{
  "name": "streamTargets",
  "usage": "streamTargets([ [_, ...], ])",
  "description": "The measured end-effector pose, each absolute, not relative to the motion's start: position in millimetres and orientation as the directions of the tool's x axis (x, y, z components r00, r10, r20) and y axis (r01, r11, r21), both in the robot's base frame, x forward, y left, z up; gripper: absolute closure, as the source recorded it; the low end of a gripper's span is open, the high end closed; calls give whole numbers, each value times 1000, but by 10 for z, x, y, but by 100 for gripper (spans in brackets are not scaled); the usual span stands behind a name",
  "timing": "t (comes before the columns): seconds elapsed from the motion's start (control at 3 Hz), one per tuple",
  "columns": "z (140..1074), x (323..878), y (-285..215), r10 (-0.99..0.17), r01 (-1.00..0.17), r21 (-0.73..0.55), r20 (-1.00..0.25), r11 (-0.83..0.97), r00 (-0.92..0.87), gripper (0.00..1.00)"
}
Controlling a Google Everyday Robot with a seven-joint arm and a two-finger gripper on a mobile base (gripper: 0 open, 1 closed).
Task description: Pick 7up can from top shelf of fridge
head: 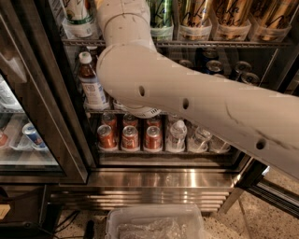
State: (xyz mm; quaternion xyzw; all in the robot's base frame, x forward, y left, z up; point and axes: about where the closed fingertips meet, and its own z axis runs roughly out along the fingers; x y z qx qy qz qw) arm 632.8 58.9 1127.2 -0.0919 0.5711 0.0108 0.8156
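The fridge (pixel 70 140) stands open in front of me. Its top shelf (pixel 210 44) is a grey wire rack with clear trays of tall cans. The whitish 7up can (pixel 77 14) with green marks stands at the shelf's left end. A dark green can (pixel 161 14) and gold cans (pixel 194 14) stand to its right. My white arm (pixel 187 102) crosses from the lower right and rises between the 7up can and the green can. My gripper is above the top edge, out of view.
A brown bottle with a white cap (pixel 91 81) stands on the middle shelf by the arm's elbow. Red cans (pixel 130 137) and water bottles (pixel 176 135) fill the lower shelf. Below are the steel grille (pixel 154 186) and a clear bin (pixel 154 224). A neighbouring cooler (pixel 28 135) is at the left.
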Motion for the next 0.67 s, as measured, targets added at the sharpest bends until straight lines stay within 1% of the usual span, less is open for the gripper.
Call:
streamTargets([
  [0.67,11279,6246,604,-83,-134,-134,-941,982,329,100],
])
